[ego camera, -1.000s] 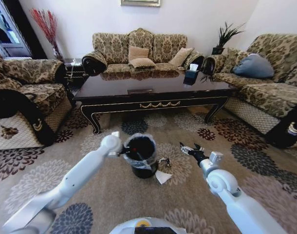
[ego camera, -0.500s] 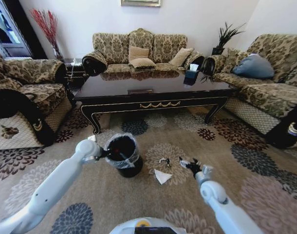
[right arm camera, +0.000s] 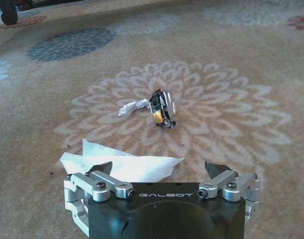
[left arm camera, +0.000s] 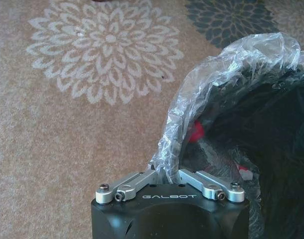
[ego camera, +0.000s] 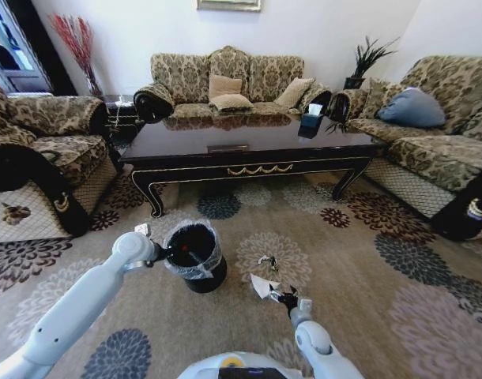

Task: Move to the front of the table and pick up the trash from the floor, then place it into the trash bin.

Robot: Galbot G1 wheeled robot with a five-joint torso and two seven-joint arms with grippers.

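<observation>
The trash bin (ego camera: 195, 257), black with a clear liner, is on the carpet left of centre. My left gripper (ego camera: 158, 253) is shut on its rim and liner (left arm camera: 167, 172). A red piece (left arm camera: 196, 130) lies inside the bin. The trash lies on a pale carpet flower: a white crumpled paper (ego camera: 262, 286) and a small dark shiny scrap (ego camera: 267, 261). Low over the carpet, my right gripper (ego camera: 285, 296) is open (right arm camera: 157, 169), with the paper (right arm camera: 122, 164) just beyond one fingertip. The scrap (right arm camera: 162, 108) lies farther ahead. The dark glossy table (ego camera: 249, 150) stands beyond.
Patterned sofas ring the room: one behind the table (ego camera: 225, 79), one on the left (ego camera: 43, 150) and one on the right (ego camera: 438, 142). A dark tissue box (ego camera: 310, 120) sits on the table. Open carpet stretches to the right of the trash.
My left arm has carried the bin leftward, away from the trash. My right gripper has dropped and drawn back toward me, ending beside the white paper.
</observation>
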